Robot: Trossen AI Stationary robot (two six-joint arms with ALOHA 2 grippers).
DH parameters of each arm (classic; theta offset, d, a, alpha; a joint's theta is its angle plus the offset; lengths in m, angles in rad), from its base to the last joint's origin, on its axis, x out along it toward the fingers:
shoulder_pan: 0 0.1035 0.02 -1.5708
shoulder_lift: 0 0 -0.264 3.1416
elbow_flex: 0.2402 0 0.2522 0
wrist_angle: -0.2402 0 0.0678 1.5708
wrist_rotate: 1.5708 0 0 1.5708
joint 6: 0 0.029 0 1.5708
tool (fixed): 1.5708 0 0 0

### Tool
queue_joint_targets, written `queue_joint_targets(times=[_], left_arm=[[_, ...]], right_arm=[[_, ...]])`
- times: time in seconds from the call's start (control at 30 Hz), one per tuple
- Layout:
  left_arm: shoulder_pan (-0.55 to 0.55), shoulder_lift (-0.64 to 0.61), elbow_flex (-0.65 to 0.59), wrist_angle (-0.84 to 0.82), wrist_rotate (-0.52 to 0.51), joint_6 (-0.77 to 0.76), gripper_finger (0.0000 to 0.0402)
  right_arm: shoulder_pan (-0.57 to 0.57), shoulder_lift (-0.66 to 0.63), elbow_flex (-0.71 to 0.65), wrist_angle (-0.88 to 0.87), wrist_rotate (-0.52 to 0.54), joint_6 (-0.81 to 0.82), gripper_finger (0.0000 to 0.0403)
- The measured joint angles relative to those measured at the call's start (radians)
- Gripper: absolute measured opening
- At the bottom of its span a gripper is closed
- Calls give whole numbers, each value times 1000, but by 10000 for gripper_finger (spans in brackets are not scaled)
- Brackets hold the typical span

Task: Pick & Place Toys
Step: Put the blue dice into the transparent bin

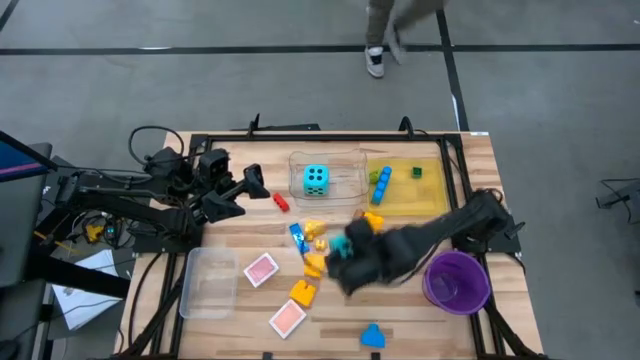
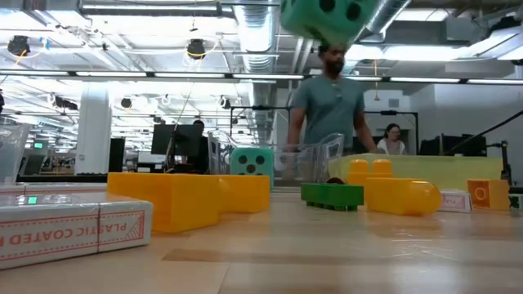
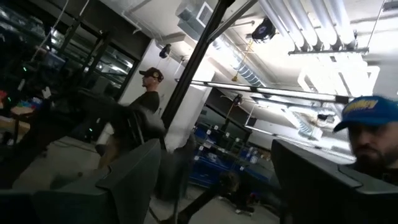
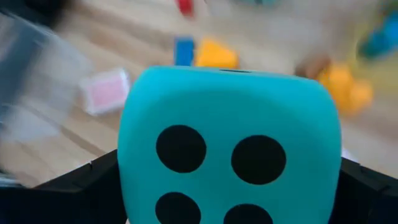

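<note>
My right gripper (image 4: 227,208) is shut on a turquoise foam die (image 4: 230,149) with black dots, above the table's middle (image 1: 350,258); the low view shows that die (image 2: 331,18) high over the tabletop. A second turquoise die (image 1: 316,180) rests in the clear tray (image 1: 345,160) at the far middle. Yellow, blue and orange bricks (image 1: 312,240) and two pink tiles (image 1: 261,269) lie loose on the wood. My left gripper (image 1: 250,185) waits open at the far left, raised and pointing up into the room (image 3: 214,168). My right gripper pinches the die's two opposite side faces (image 4: 134,180) between its two fingers (image 4: 81,186). The fingers slant down from above. The die is lifted clear of the table, its several-dot face toward the wrist camera.
A yellow tray (image 1: 430,195) with bricks stands at the far right, a purple bowl (image 1: 457,280) at the near right, a clear tray (image 1: 208,283) at the near left. A red brick (image 1: 281,203) and a blue brick (image 1: 372,336) lie apart. People stand beyond the far edge (image 2: 331,98).
</note>
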Motion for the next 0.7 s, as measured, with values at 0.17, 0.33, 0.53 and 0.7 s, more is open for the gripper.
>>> queue_joint_targets(times=[0.17, 0.33, 0.53, 0.7], left_arm=[[3, 0, 0, 3, -1, 68, 301], [19, -1, 0, 15, -5, 94, 301], [19, -1, 0, 17, -4, 75, 301], [17, -1, 0, 17, -4, 55, 301]], right_arm=[[-104, -137, 2, 53, 30, -277, 368], [-261, -219, 2, 26, -22, -505, 368], [-502, -223, 2, 28, -167, -752, 368], [-675, -161, 1, 40, -289, -908, 368]])
